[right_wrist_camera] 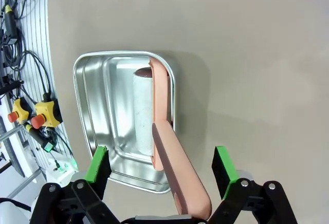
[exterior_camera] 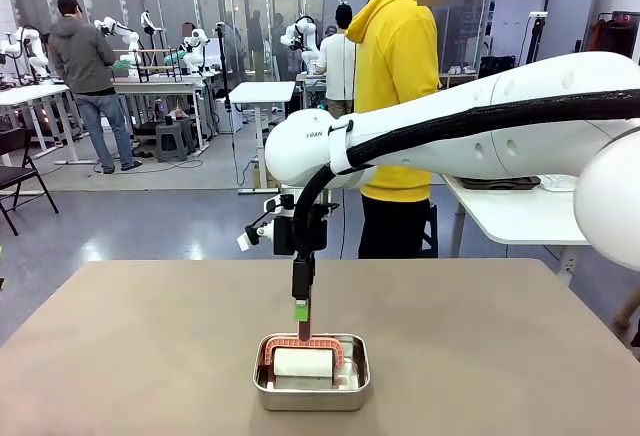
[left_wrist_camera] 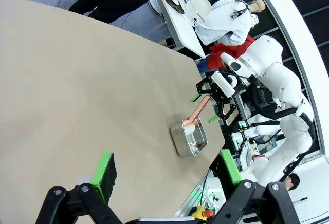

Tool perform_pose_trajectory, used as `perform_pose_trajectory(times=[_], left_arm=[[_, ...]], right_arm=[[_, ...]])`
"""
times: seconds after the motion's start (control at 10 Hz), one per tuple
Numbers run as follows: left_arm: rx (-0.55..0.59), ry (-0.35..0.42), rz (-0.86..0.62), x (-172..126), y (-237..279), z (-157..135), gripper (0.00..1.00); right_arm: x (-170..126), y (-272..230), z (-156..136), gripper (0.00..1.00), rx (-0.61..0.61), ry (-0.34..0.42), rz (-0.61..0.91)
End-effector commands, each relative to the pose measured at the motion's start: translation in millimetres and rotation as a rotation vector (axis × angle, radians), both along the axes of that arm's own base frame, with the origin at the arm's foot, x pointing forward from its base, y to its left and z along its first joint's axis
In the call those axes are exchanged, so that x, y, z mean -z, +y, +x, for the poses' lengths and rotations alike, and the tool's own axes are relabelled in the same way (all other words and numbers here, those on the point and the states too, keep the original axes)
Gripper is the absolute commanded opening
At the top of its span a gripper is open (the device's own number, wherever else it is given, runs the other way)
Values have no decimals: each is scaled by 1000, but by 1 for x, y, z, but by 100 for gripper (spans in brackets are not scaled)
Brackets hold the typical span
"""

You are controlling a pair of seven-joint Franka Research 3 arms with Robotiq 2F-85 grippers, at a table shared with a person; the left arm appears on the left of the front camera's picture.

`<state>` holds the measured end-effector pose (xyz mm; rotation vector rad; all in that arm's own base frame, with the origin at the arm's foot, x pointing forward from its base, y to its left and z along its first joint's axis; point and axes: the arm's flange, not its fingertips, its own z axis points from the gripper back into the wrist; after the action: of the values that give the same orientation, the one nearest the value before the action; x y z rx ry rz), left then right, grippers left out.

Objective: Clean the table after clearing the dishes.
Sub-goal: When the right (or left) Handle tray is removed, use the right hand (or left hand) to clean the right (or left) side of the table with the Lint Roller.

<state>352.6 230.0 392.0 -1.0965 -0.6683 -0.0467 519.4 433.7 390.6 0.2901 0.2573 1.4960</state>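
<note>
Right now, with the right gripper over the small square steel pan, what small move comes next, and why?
Probably close the right gripper on the salmon-pink roller handle: its open green pads flank it without touching, and the white roller lies in the steel pan.

Right arm stretched across middle, right hand (exterior_camera: pixel 301 314) pointing down, spread wide; left hand (left_wrist_camera: pixel 165 158) spread wide.

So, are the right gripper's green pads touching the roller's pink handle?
Apart. In the right wrist view the pink handle stands between the pads of the open right gripper, with a visible gap on each side.
</note>
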Motion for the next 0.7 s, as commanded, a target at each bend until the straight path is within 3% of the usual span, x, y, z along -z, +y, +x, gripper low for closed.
perform_pose_trajectory(times=[0.0,0.4,0.6], left_arm=[[-12,-6,3,-1,0,-2,100],[-12,-6,3,-1,0,-2,100],[-12,-6,3,-1,0,-2,100]], right_arm=[[-2,-7,-3,100,30,-22,-14],[-5,-10,-1,100,21,-30,6],[-3,-8,0,88,11,-43,19]])
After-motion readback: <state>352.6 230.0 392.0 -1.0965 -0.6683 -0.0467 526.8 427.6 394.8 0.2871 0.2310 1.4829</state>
